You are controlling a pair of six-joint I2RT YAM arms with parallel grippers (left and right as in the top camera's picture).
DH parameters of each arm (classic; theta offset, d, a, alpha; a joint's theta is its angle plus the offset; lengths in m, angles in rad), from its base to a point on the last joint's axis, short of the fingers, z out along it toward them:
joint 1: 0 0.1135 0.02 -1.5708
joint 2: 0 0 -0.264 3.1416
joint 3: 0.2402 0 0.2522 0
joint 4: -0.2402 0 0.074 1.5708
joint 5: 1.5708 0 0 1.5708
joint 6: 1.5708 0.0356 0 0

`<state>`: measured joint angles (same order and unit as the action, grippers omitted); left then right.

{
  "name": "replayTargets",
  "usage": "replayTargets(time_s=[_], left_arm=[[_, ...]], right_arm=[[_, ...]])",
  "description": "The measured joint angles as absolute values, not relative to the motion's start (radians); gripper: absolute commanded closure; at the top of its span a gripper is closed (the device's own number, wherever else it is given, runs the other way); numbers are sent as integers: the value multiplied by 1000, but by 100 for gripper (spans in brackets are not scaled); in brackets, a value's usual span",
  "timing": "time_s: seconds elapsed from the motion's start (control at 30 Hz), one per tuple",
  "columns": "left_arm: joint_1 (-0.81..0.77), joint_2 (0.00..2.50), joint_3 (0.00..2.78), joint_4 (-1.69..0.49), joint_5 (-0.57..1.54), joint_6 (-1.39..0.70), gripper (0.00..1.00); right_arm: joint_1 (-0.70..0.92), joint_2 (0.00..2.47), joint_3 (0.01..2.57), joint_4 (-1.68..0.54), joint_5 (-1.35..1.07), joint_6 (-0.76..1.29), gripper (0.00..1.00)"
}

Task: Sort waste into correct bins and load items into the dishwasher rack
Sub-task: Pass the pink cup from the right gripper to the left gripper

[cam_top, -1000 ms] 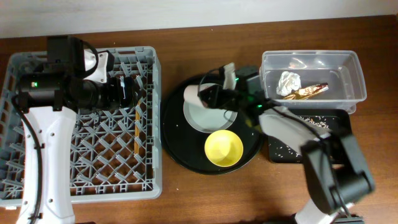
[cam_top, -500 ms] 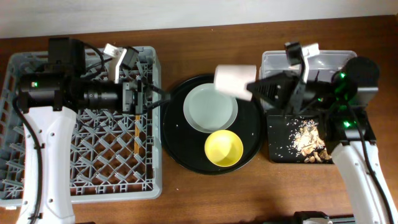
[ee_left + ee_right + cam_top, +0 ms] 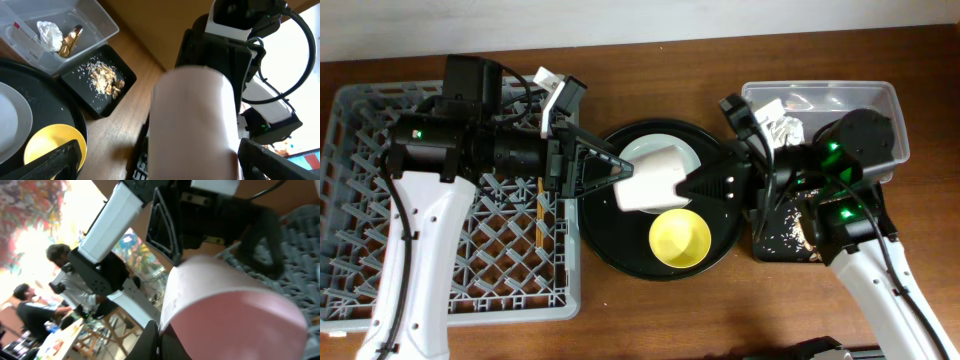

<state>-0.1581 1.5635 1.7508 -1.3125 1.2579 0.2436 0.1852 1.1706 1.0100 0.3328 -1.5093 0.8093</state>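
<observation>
Your clear tub [image 3: 95,26] holds the crumpled napkin [image 3: 49,34] and the gold wrapper [image 3: 72,37]. Just in front of it, the black rectangular tray [image 3: 127,75] carries the beige food scraps [image 3: 106,82]. On the round black tray [image 3: 595,232] sit the pale plate [image 3: 665,148] and, nearer you, the yellow bowl [image 3: 680,238]. The grey dishwasher rack [image 3: 360,270] has a wooden chopstick [image 3: 539,215] lying among its pegs near the right wall.

The pink cup [image 3: 653,182] is aloft on its side above the plate, between both arms. Your right gripper [image 3: 710,183] is clamped on it. Your left gripper [image 3: 618,170] stands spread, and its fingers [image 3: 65,157] flank the cup with a gap showing on only one side.

Only a thin strip of table separates the rack and the round tray. That tray's right rim comes close to the black rectangular tray. Bare brown wood runs along the near edge of the table [image 3: 740,320]. A pale wall backs the table, and the right wrist view shows people in a bright room beyond.
</observation>
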Motion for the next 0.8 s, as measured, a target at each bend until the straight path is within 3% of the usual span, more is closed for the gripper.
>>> replayTargets(time_s=[0.8], left_arm=[[-217, 1565, 1751, -1346, 1350, 244, 4]], right_arm=[[246, 1199, 1010, 376, -1353, 816, 96]])
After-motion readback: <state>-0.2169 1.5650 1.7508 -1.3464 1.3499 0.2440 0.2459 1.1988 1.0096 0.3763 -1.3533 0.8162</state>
